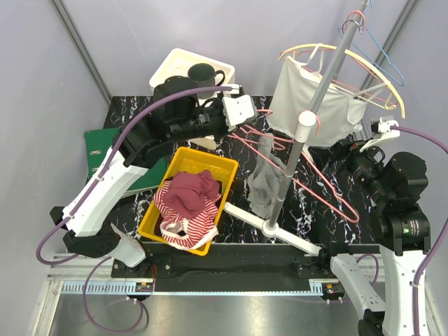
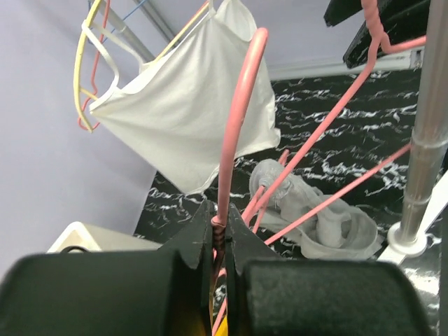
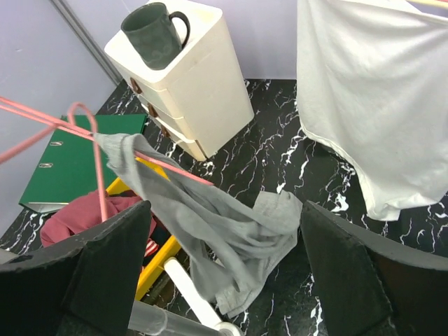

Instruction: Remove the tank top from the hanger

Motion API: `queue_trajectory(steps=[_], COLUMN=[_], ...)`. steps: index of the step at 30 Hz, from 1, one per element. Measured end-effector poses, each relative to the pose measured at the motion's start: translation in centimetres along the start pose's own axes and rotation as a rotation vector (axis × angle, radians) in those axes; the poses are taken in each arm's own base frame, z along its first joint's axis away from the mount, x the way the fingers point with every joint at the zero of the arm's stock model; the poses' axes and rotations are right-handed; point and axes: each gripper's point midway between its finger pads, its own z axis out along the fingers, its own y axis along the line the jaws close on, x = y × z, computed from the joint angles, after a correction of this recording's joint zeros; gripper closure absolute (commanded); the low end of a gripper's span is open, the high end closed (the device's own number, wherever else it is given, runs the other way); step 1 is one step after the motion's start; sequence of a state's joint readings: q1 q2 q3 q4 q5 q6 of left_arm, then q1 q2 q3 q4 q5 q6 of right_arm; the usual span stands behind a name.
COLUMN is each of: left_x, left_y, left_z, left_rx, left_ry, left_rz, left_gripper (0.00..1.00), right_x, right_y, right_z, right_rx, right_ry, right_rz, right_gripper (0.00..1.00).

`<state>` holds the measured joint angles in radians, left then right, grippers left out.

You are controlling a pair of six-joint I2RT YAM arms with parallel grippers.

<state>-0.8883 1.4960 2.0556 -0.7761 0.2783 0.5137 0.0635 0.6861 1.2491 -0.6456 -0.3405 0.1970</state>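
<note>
The black marbled table carries a rack pole rising from a foot near its front edge. A white tank top hangs high on the rack toward the back right corner (not the piece in play, by my reading). A yellow basket of red clothes sits toward the front left.

The grey tank top is the task's piece. It droops at the middle of the table just beside the rack pole, with its upper end draped over an arm of the pink hanger and its lower part bunched on the table by the pole's foot. The left gripper is clamped tight on the pink hanger's wire and holds it tilted. The right gripper stands toward the right edge, facing the garment but apart from it, with jaws spread wide and nothing between them.

The removal looks unfinished. The main hazard, I judge, is the cloth catching on the hanger's arm if the right gripper pulls across it rather than along it. The thin wire could then twist in the left's pinch. A pull toward the pole could snag cloth or hanger on the rack, and a shallow pinch on limp fabric may slip.
</note>
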Motion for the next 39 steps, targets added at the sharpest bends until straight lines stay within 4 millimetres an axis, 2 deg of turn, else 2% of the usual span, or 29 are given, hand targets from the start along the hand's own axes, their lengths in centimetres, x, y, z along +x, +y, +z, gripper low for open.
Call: queue_trajectory(steps=[3, 6, 10, 14, 16, 17, 19, 20, 21, 24, 26, 30, 32, 34, 36, 39], left_x=[0.9, 3.1, 5.9, 7.8, 7.9, 7.8, 6.2, 6.2, 6.0, 6.6, 8.0, 12.9, 14.0, 14.1, 13.3, 10.7], left_y=[0.0, -0.2, 0.0, 0.5, 1.7, 2.9, 5.5, 6.9, 7.4, 6.5, 5.3, 2.6, 2.3, 2.7, 3.2, 4.6], left_z=[-0.5, -0.3, 1.3, 3.1, 3.1, 3.0, 2.8, 2.3, 2.0, 1.1, 0.8, 0.3, 0.2, -0.1, -0.7, -1.7], left_rx=[0.009, 0.015, 0.005, 0.008, 0.010, -0.002, -0.044, -0.077, -0.092, -0.093, -0.082, -0.080, -0.088, -0.110, -0.142, -0.204], left_ry=[0.056, 0.148, 0.248, 0.263, 0.235, 0.221, 0.164, 0.156, 0.150, 0.196, 0.252, 0.419, 0.453, 0.458, 0.436, 0.339], left_rz=[0.032, 0.038, 0.005, -0.146, -0.273, -0.341, -0.428, -0.450, -0.465, -0.512, -0.538, -0.600, -0.606, -0.601, -0.590, -0.573], left_gripper=[1.00, 1.00, 1.00, 1.00, 1.00, 1.00, 1.00, 1.00, 1.00, 1.00, 1.00, 1.00, 1.00, 1.00, 1.00, 1.00], right_x=[0.3, 0.6, 0.7, 0.8, 1.0, 1.1, 1.2, 1.2, 1.2, 1.3, 1.4, 1.6, 1.6, 1.6, 1.6, 1.6], right_y=[-0.2, -0.3, -0.4, -0.4, -0.5, -0.5, -0.7, -0.8, -0.9, -1.1, -1.1, -1.2, -1.2, -1.2, -1.2, -1.3], right_z=[0.0, -0.1, -0.1, -0.2, -0.2, -0.2, -0.3, -0.3, -0.3, -0.4, -0.3, -0.3, -0.2, -0.2, -0.2, -0.3], right_rx=[0.012, 0.016, 0.018, 0.020, 0.023, 0.026, 0.032, 0.038, 0.042, 0.050, 0.051, 0.053, 0.054, 0.053, 0.053, 0.059], right_ry=[0.013, 0.021, 0.029, 0.032, 0.040, 0.042, 0.047, 0.048, 0.048, 0.051, 0.054, 0.065, 0.066, 0.065, 0.066, 0.064], right_rz=[0.001, 0.002, 0.004, 0.002, -0.002, -0.004, -0.010, -0.016, -0.018, -0.024, -0.025, -0.021, -0.021, -0.022, -0.026, -0.027], right_gripper=[0.05, 0.05, 0.04, 0.04, 0.03, 0.03, 0.03, 0.03, 0.02, 0.02, 0.02, 0.02, 0.02, 0.02, 0.02, 0.03])
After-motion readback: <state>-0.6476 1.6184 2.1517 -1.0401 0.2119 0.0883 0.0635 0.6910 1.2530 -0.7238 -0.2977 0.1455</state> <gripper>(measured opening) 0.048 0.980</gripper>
